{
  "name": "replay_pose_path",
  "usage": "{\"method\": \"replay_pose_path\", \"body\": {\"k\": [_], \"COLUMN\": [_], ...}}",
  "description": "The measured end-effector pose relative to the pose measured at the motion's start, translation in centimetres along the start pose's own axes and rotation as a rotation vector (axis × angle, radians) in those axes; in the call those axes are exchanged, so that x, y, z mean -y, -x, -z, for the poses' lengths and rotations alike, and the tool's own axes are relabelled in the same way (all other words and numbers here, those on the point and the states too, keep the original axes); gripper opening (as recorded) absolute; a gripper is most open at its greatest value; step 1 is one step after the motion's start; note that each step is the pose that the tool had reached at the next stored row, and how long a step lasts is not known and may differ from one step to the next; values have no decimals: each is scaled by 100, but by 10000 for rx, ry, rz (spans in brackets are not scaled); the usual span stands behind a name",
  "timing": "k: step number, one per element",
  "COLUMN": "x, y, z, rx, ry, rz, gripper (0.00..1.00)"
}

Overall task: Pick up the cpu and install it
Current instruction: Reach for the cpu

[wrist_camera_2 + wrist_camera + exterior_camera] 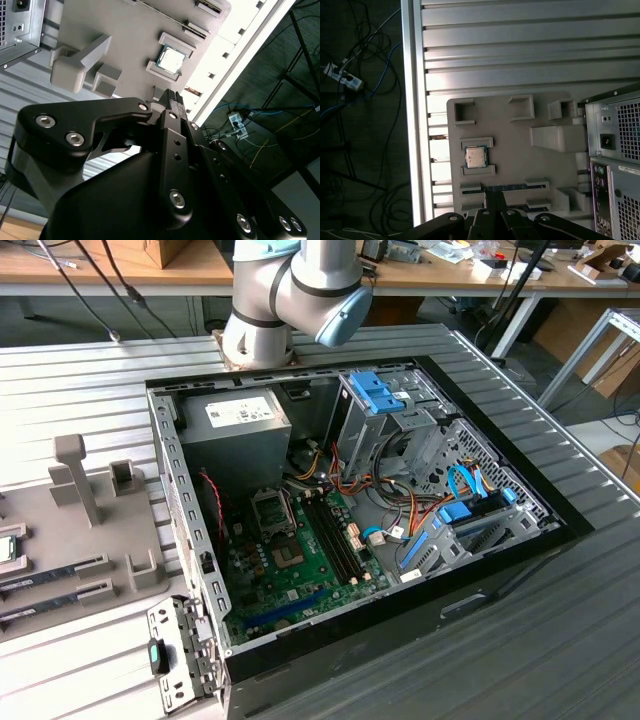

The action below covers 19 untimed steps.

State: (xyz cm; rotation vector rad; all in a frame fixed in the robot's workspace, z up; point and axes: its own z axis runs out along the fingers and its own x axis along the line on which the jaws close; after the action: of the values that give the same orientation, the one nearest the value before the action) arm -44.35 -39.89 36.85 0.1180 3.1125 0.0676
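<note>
The cpu [475, 156] is a small square chip with a silver top and a thin green rim. It lies flat between two raised lips on a grey holder tray [520, 170], also seen in the second wrist view as cpu [170, 59] on tray [125, 30]. My gripper [493, 194] hangs above the tray, off to one side of the chip and apart from it. Its black fingers [172, 100] are pressed together with nothing between them. In the exterior view the cpu [6, 547] sits at the left edge, and the metal-framed socket [272, 508] is on the motherboard.
The open computer case [180, 500] lies on a ribbed metal table [90, 390], with a grey power supply [235, 430], cables and drive cages inside. Memory sticks [50, 578] rest in tray slots. Tall grey posts [75, 475] stand on the tray. The table edge [415, 125] drops to cables on the floor.
</note>
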Motion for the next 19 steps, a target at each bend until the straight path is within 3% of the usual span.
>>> {"method": "replay_pose_path", "body": {"k": [19], "x": [2], "y": [-1], "z": [-37], "rx": [0], "ry": [0], "rz": [0], "gripper": [11]}}
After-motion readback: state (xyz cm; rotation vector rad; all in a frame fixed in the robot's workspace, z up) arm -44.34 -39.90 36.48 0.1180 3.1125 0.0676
